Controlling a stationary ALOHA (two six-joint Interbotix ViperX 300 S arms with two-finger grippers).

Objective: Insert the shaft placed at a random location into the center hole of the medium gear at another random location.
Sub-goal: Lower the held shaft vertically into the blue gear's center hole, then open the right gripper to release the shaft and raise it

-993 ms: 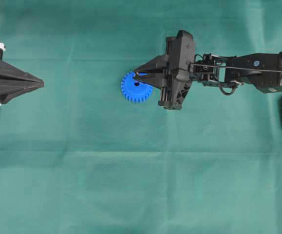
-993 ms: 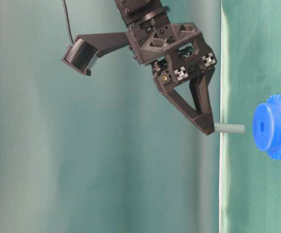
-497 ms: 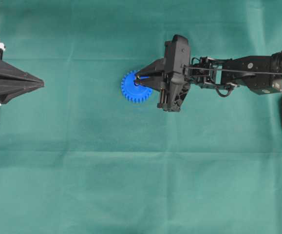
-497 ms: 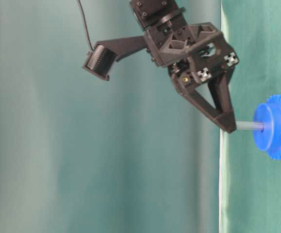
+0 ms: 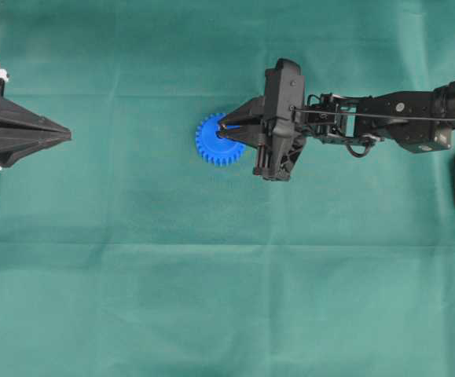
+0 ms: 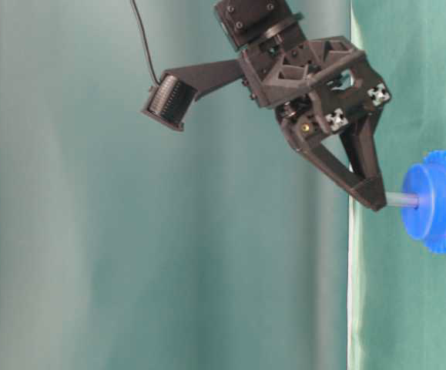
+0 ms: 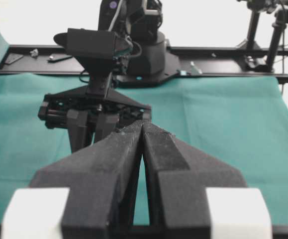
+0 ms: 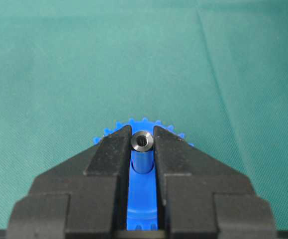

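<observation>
- While two arms shared the green cloth-covered worktop [image 5: 211, 275], only one medium gear [image 5: 211, 145] and one shaft [image 6: 401, 200] were to be counted.
- The right gripper [image 5: 222, 128] held the shaft pinched between its two black fingers [image 8: 109, 149], jaws narrow around it.
- From the right wrist view the shaft [image 8: 143, 141] showed end-on, a dark ring with a hollow middle, blue of the medium gear [image 8: 140, 189] visible below it in the gap between the fingers.
- At table level the shaft's far end met the raised hub of the medium gear [image 6: 438, 202], right at the center hole; how deep it sat inside could not be told, and the hole itself was hidden by the shaft.
- The medium gear lay flat on the cloth near the middle of the worktop; overhead, the right gripper covered part of its right side.
- The left gripper [image 5: 68, 136] sat at the left edge, well apart from the gear, its fingers [image 7: 119, 159] pressed together with nothing between them.
- Part of the left arm was cut off by the frame edge overhead.
</observation>
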